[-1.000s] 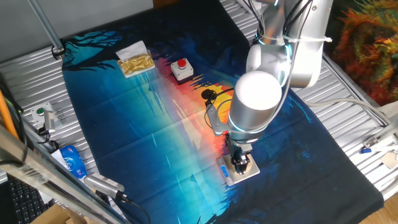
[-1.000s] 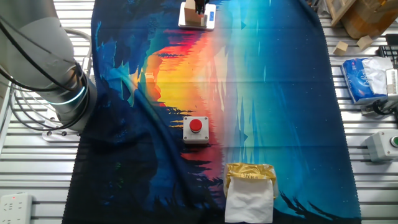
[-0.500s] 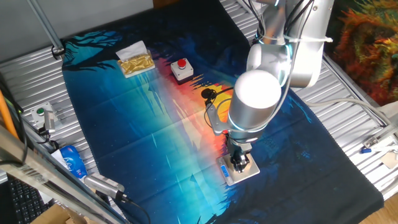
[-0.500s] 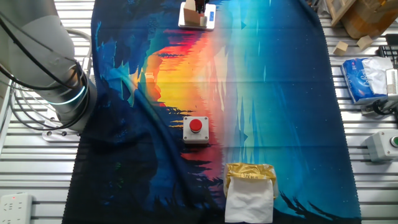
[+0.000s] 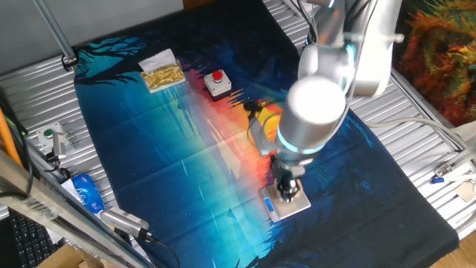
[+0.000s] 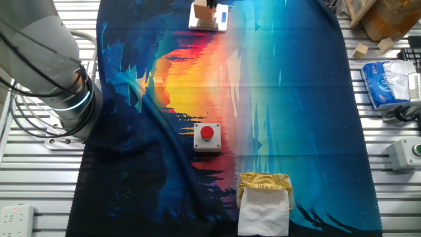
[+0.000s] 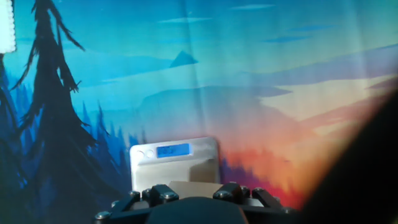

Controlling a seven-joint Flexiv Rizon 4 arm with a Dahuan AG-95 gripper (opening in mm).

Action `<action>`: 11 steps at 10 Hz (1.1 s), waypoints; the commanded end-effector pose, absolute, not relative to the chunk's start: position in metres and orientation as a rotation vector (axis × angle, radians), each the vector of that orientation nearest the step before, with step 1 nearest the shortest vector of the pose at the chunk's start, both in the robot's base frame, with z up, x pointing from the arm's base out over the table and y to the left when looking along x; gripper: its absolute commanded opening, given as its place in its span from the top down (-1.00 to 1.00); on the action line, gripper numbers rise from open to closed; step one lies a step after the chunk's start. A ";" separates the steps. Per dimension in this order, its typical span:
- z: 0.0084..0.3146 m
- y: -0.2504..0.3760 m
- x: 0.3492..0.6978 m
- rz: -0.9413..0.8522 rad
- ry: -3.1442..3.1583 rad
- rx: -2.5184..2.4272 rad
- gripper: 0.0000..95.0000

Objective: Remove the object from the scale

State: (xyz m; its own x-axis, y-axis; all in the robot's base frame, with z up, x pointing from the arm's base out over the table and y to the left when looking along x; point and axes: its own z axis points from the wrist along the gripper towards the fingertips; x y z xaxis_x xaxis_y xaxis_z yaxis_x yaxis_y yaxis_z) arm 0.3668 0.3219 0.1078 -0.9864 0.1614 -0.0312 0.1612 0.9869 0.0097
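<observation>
My pincer (image 5: pixel 286 195) down over scale (image 7: pixel 175 163); object (image 6: pixel 202 14) just lifted off it. Pincer width: partly open. Removal remains.

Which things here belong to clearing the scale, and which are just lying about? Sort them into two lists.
Part of the job:
- the object, a pale block held just above the scale, partly hidden by the gripper
- the scale
- the gripper, down at the block

Just lying about:
- white box with a red button
- gold crinkled packet
- white tissue beside the packet
</observation>
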 end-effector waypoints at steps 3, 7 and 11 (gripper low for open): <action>0.130 0.266 0.399 0.015 3.108 0.178 1.00; 0.128 0.229 0.417 0.004 3.103 0.136 1.00; 0.092 0.222 0.423 0.003 3.083 0.117 1.00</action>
